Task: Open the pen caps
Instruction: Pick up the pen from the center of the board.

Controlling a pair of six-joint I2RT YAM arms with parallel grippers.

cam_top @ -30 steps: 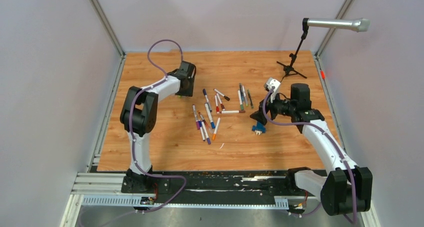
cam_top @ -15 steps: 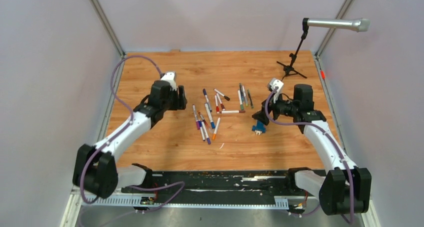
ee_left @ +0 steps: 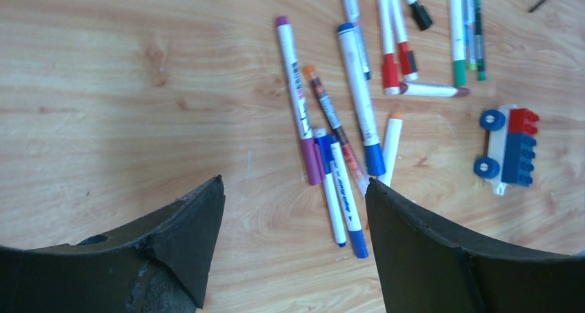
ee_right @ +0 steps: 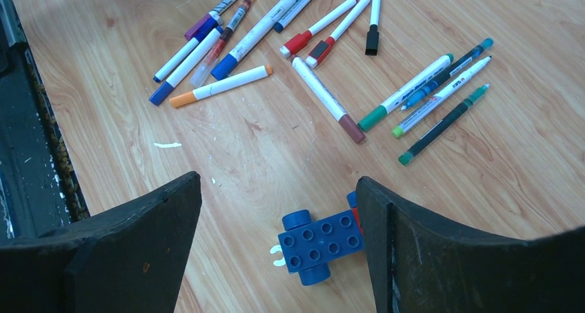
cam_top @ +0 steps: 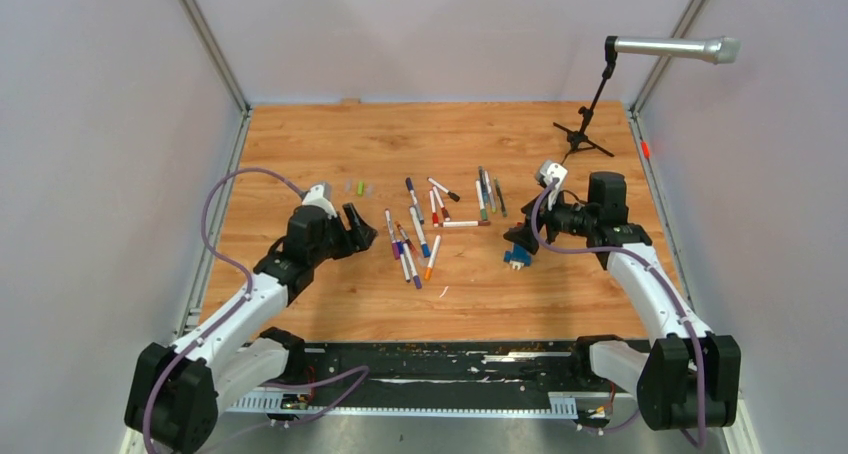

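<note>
Several capped pens (cam_top: 420, 229) lie scattered mid-table, with a second group (cam_top: 487, 192) further right. Their caps are on: purple (ee_left: 310, 160), blue (ee_left: 374, 160), red (ee_left: 390, 72), green (ee_left: 459, 72), black (ee_left: 421, 15), brown (ee_right: 352, 129), orange (ee_right: 183, 99). Three tiny loose pieces, one green and two pale, lie left of the pens. My left gripper (cam_top: 358, 229) (ee_left: 294, 182) is open and empty, just left of the pens. My right gripper (cam_top: 518, 239) (ee_right: 277, 178) is open and empty, right of the pens, above a toy block.
A blue-and-red toy block car (cam_top: 517, 257) (ee_right: 323, 240) lies below my right gripper, also in the left wrist view (ee_left: 509, 145). A microphone stand (cam_top: 585, 124) stands at the back right. A small white scrap (ee_right: 167, 145) lies near the front. Metal rails border the board.
My left arm has swung back towards me, and its gripper now sits beside the pen cluster. Three small pieces show where it was. My right arm has barely moved.
</note>
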